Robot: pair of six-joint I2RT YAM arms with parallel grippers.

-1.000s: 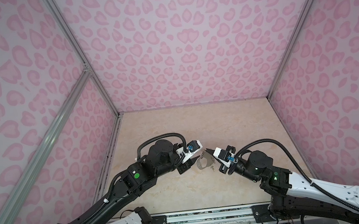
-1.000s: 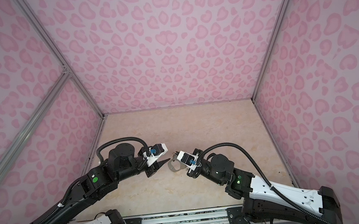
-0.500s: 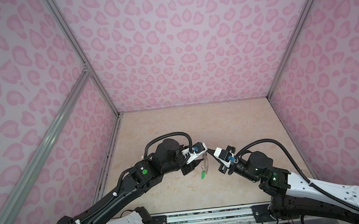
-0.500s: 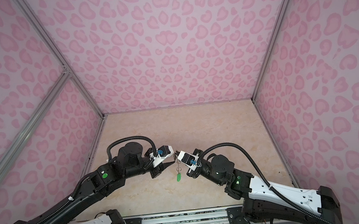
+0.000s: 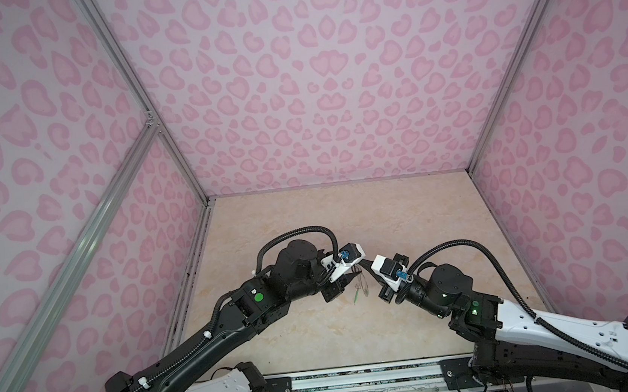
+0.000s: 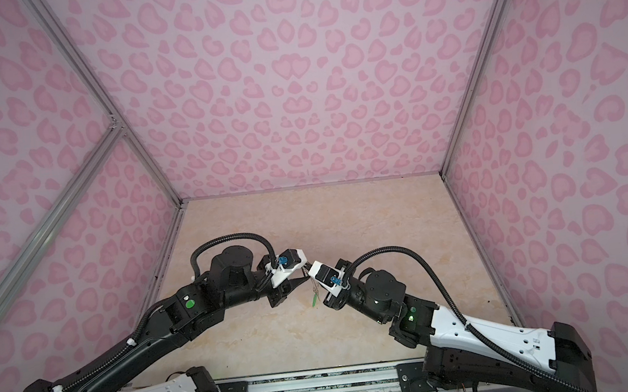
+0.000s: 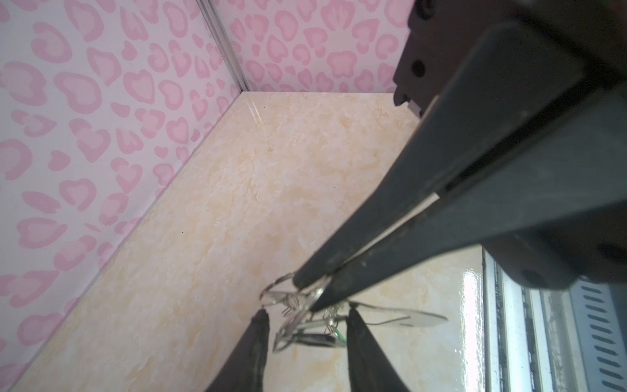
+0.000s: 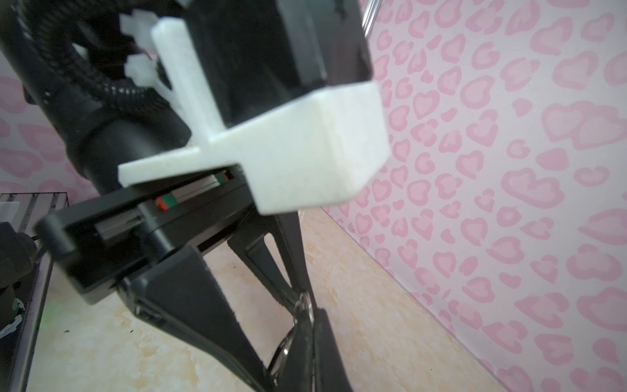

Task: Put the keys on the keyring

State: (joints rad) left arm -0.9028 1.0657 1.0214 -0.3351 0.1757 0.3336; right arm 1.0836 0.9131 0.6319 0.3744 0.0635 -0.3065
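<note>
Beyond the left gripper [image 5: 353, 277] and the right gripper [image 5: 365, 266] rises a back wall [image 5: 317, 86] of pale pink printed with darker pink heart-like blotches. Matching side walls stand out past each gripper, joined at grey metal corner posts [image 5: 137, 92]. A slanted metal bar [image 5: 74, 247] crosses the wall on the left gripper's side. Beneath both lies a glossy cream marbled floor [image 5: 345, 209], catching bright glare [image 7: 470, 288] near the grey metal rail [image 5: 361, 377] behind them.

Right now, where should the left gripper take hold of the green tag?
Probably on its flat faces, coming in low from the left arm's side. The green tag dangles free under the keyring, clear of the shut right gripper. The left gripper straddles the keyring with jaws apart.
</note>
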